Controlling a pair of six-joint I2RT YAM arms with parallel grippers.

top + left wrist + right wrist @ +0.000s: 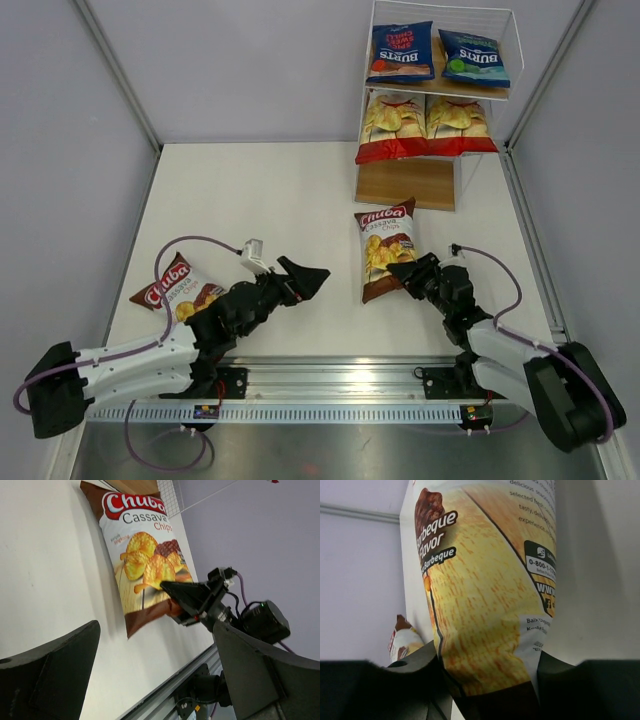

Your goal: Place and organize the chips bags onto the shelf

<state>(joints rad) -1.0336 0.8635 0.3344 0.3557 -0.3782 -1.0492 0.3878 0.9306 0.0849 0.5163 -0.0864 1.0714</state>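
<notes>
A brown Chuba chips bag (385,250) is held up off the table, right of the middle, in front of the shelf (405,184). My right gripper (410,272) is shut on its lower right edge; the right wrist view shows the bag (480,605) pinched between both fingers (487,680). A second brown Chuba bag (178,290) lies at the left, beside my left arm. My left gripper (305,280) is open and holds nothing, pointing toward the held bag (145,565). Two blue Burts bags (400,52) sit on the shelf's top tier and two red-and-white bags (392,125) on the middle tier.
The shelf's bottom wooden tier is bare. A metal rail (330,375) runs along the near table edge between the arm bases. Grey walls close in the table at the left, back and right. Purple cables (195,240) loop off each wrist.
</notes>
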